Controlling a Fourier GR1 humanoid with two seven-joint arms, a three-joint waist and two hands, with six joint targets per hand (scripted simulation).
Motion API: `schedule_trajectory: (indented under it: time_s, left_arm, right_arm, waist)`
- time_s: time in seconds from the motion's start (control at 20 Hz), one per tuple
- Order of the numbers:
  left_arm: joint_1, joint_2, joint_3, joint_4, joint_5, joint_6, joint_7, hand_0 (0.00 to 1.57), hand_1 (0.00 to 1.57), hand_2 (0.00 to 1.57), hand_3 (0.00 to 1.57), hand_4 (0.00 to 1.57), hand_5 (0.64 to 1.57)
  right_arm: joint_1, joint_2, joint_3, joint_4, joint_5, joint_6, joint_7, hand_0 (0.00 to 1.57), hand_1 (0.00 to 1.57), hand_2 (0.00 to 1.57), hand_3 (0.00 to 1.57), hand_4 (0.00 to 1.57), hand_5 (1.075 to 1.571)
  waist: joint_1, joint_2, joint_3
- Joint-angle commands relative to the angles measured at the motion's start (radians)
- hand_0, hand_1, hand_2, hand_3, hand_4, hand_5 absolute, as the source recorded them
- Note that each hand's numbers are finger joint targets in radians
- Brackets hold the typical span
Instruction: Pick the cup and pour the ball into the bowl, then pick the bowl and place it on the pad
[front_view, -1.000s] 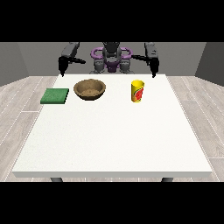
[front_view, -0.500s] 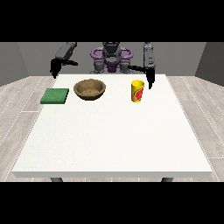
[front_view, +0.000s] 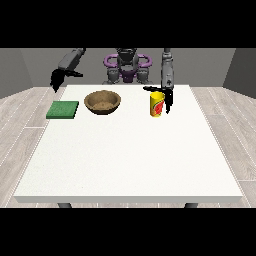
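Since a moment ago, the hand at the view's right (front_view: 169, 96) has come down from beside the robot's shoulder and now hangs just beside the yellow cup (front_view: 157, 104), on the cup's outer side, with the thumb reaching over the rim. Its fingers look straight and released, and I do not see them closed around the cup, so I judge that the grasp is only being prepared. The hand at the view's left (front_view: 56, 78) has moved outward, away from the white surface (front_view: 130, 155); it holds nothing, and whether its fingers are curled I cannot tell. The cup stands upright, its long axis vertical and the mouth pointing up; the ball inside cannot be seen. It is to the right of the wooden bowl (front_view: 102, 102), a little apart from it. The green pad (front_view: 63, 109) lies at the bowl's other side.
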Motion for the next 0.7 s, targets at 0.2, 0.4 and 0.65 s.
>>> schedule_trajectory:
  time_s: [0.2,0.4,0.65]
  left_arm:
    - [-0.024,0.094,-0.013,0.079,-0.172,0.248,-0.065,1.29,1.29,1.57,1.57,0.8,1.513]
    - [-0.089,0.036,0.01,0.14,-0.184,0.384,-0.061,1.32,1.32,1.57,1.57,0.85,1.508]
    - [-0.076,0.026,-0.042,0.153,-0.238,0.414,-0.03,1.35,1.35,1.57,1.57,0.9,1.507]
  right_arm:
    - [-0.034,-0.038,-0.018,0.023,-0.029,0.053,-0.016,0.0,0.0,0.0,0.0,0.0,1.563]
    - [-0.056,-0.095,-0.047,0.03,-0.065,0.122,-0.04,0.0,0.0,0.0,0.0,0.0,1.558]
    - [-0.04,-0.103,-0.096,0.135,-0.071,0.095,-0.059,0.0,0.0,0.0,0.0,0.0,1.555]
  waist:
    - [-0.052,0.06,0.001]
    - [-0.115,0.106,0.0002]
    - [-0.042,0.011,0.0007]
